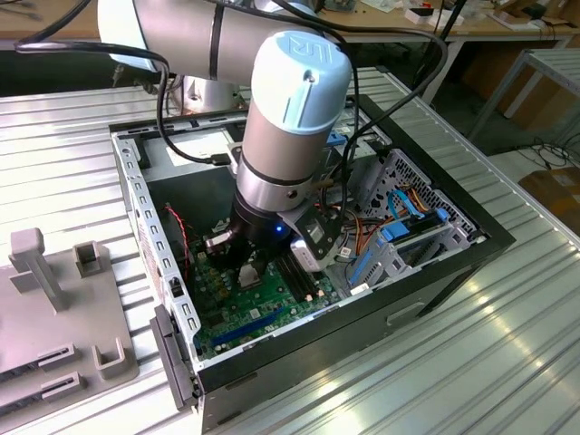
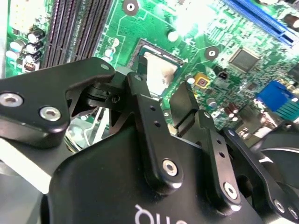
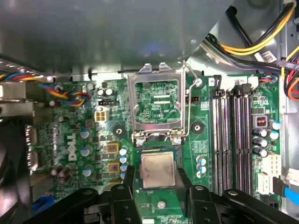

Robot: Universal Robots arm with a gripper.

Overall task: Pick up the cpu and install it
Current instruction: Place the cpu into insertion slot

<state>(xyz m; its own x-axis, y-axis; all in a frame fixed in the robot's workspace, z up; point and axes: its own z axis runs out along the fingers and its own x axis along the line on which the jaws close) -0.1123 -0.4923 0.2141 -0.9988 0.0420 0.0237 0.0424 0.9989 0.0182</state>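
The cpu [image 3: 158, 170] [image 2: 160, 70], a small square chip with a silvery-grey top, lies flat in the socket on the green motherboard [image 3: 93, 140] [image 1: 263, 313]. My gripper [image 3: 156, 175] [image 2: 160, 85] hangs low over it, one black finger on either side of the chip. A thin gap separates the fingers from the chip's edges, so the gripper is open. The metal socket frame [image 3: 132, 102] stands flipped open just beyond the chip, its lever [image 3: 188, 112] raised. In the exterior view the arm's wrist [image 1: 272, 195] reaches down into the open computer case [image 1: 136, 199].
Long black memory slots [image 3: 224, 135] [image 2: 74, 28] run beside the socket. Coloured cable bundles [image 3: 261, 42] [image 1: 408, 217] and a drive cage [image 1: 426, 195] crowd the exterior view's right side of the case. A grey fixture [image 1: 54, 299] sits on the ribbed table outside the case.
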